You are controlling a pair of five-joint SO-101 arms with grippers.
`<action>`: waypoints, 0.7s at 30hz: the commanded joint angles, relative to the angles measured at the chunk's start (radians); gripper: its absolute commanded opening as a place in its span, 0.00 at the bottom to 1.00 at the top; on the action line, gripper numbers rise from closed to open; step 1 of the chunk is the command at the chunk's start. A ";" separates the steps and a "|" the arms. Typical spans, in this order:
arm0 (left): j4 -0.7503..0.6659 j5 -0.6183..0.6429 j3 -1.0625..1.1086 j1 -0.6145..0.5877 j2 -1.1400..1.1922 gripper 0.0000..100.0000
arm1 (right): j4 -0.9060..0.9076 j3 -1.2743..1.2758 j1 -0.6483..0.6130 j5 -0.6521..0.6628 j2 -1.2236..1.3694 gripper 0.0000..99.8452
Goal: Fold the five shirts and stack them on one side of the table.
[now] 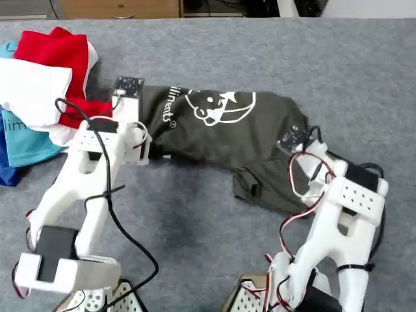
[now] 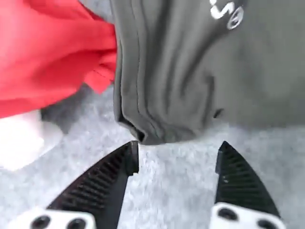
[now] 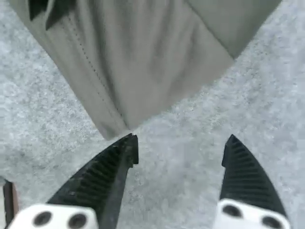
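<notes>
The dark shirt (image 1: 214, 130) lies across the middle of the tabletop (image 1: 195, 221). It is stretched from the left side to the right side. It has a white picture on it, and the picture faces up. The shirt is a bit wrinkly. At its right end, a bunched part hangs down toward the near edge.

The left end of the dark shirt (image 2: 190, 71) touches the red shirt (image 2: 47, 52). The red shirt (image 1: 55, 49) sits on a pile by the far left corner. A white shirt (image 1: 32, 91) lies over it. A teal shirt (image 1: 26, 140) and a blue shirt (image 1: 5, 169) peek out at the left edge.

The left fingers (image 2: 105, 181) are wide open and hold nothing. They hang over the bare tabletop (image 2: 167, 191), just beside the left end of the dark shirt. One tip is very close to the shirt's corner. I cannot tell if it touches.

The right fingers (image 3: 102, 176) are wide open too and hold nothing. They are over the bare tabletop (image 3: 181, 181), just beside a corner of the dark shirt (image 3: 143, 62) at its right end.

The left arm (image 1: 84, 182) comes up from the near left corner. The right arm (image 1: 338, 214) comes up from the near right corner.
</notes>
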 commanded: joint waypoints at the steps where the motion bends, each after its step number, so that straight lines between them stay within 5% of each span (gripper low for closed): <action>1: 0.072 -0.021 -0.077 0.000 -0.137 0.26 | 0.051 -0.127 0.022 -0.025 -0.027 0.29; 3: 0.081 -0.014 -0.106 -0.021 -0.217 0.26 | 0.055 -0.183 0.021 -0.084 -0.021 0.23; 6: 0.028 0.055 -0.158 -0.035 -0.312 0.13 | 0.026 -0.265 -0.024 -0.226 0.004 0.01; 8: -0.089 0.117 -0.160 -0.032 -0.309 0.01 | 0.018 -0.323 -0.079 -0.313 0.048 0.04; 15: -0.598 0.394 -0.103 -0.037 -0.027 0.02 | -0.169 -0.542 -0.249 -0.620 0.429 0.00; 21: -0.643 0.445 -0.298 -0.043 0.338 0.02 | -0.173 -0.805 -0.265 -0.747 0.763 0.00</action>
